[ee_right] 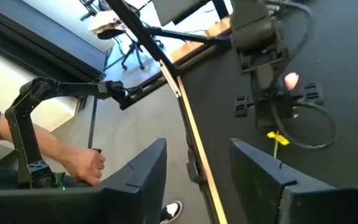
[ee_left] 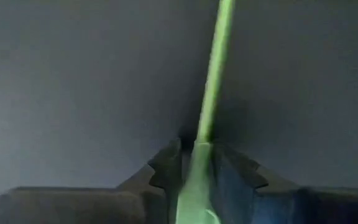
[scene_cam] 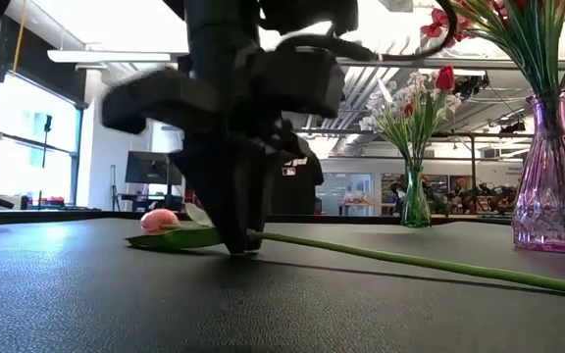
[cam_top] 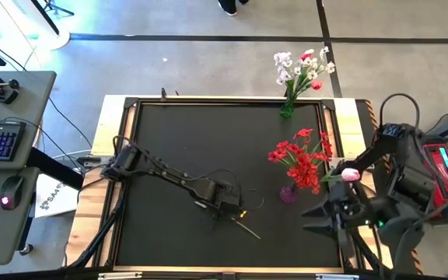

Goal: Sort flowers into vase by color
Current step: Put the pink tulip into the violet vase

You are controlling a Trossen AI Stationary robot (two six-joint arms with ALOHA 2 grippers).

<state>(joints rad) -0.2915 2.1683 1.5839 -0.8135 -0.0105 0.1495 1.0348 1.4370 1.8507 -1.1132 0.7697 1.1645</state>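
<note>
Tulip stem [ee_left: 213,74] lies flat on the black table [cam_top: 177,140], pinched between the fingers of the left gripper [cam_top: 236,208] near the table's middle front; its pink head [scene_cam: 160,221] rests on the surface. Bare table spreads wide to the left and rear. Purple vase [cam_top: 288,194] of red flowers [cam_top: 302,159] stands close on the right, green vase [cam_top: 287,110] by the rear edge. Right gripper [cam_top: 323,218] hovers spread at the right edge, holding nothing.

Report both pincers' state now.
Left pincer: closed on the pink tulip's green stem.
Right pincer: open, empty.
</note>
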